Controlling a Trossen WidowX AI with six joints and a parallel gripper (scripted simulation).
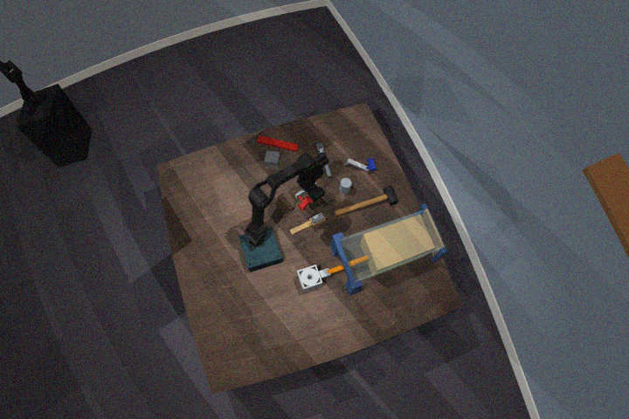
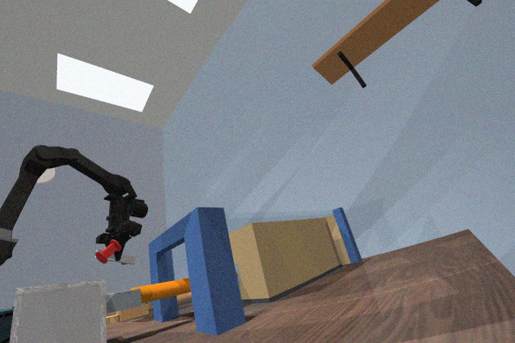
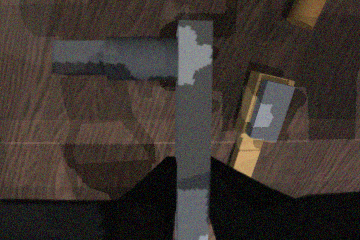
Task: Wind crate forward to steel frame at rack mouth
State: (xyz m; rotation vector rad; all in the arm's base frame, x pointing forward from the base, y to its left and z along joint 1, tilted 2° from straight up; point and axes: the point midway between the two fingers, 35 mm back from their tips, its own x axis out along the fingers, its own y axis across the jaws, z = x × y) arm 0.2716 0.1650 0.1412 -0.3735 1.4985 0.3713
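Observation:
My gripper [image 1: 315, 196] [image 2: 119, 254] [image 3: 188, 165] is shut on the winch handle's flat grey bar [image 3: 194, 115], held up above the bench. The handle's red knob [image 1: 304, 201] [image 2: 108, 251] is beside the fingers. Its grey key shaft [image 3: 113, 57] sticks out sideways at the bar's far end in the wrist view. The white winch [image 1: 309, 278] [image 2: 59, 315] stands apart, its top hole uncovered. An orange strap [image 1: 342, 266] [image 2: 164, 289] runs to the tan crate [image 1: 397, 242] [image 2: 298, 254], which sits flat in the cubby, with a gap behind the blue mouth frame [image 1: 337, 243] [image 2: 212, 266].
A wooden tool with a grey block [image 1: 300, 227] [image 3: 270, 110] lies below the gripper. A mallet [image 1: 362, 203], grey cylinder [image 1: 345, 185], wrench [image 1: 328, 169], blue-ended tool [image 1: 371, 164], red bar [image 1: 277, 143] and grey block [image 1: 272, 158] lie around. The blue frame rises beside the winch.

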